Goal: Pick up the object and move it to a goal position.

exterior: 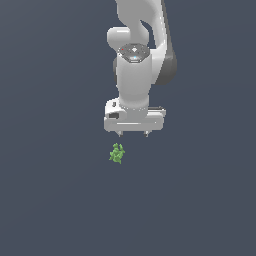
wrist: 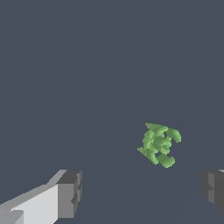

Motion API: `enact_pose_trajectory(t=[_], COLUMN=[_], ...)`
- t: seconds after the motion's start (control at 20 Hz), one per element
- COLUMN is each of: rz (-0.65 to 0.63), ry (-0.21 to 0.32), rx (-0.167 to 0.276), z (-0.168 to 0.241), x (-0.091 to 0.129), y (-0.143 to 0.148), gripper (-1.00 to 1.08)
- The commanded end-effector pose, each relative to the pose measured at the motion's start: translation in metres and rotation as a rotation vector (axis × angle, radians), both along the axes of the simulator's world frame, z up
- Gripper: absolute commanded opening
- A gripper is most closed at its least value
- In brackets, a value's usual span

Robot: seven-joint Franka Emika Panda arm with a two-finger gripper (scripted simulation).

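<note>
- The green clump (exterior: 117,153) lies alone on the flat dark grey-blue surface (exterior: 45,200), nearest the exterior camera, small, knobbly and bright.
- Just behind it hangs the white gripper (exterior: 133,134), pointing down, its two short fingertips set wide apart and grasping nothing.
- In the wrist view the clump (wrist: 159,144) sits free of both grey pads (wrist: 70,193), nearer one of them, touching neither.
- Farthest back, the white arm (exterior: 135,55) rises out of frame.
</note>
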State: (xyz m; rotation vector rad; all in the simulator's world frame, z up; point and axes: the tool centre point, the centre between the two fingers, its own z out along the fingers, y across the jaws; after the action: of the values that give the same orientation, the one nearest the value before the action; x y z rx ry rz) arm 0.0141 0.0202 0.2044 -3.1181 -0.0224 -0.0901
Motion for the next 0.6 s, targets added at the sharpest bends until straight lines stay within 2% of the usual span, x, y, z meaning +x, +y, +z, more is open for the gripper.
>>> enact_pose_trajectory(t=[0.0,0.55], rz=[-0.022,-0.248], ry=[0.005,0.048], rx=[0.001,-0.007], z=[-0.007,-0.083], x=[0.000,-0.004], y=[-0.005,-0.057], gripper=[1.00,1.00])
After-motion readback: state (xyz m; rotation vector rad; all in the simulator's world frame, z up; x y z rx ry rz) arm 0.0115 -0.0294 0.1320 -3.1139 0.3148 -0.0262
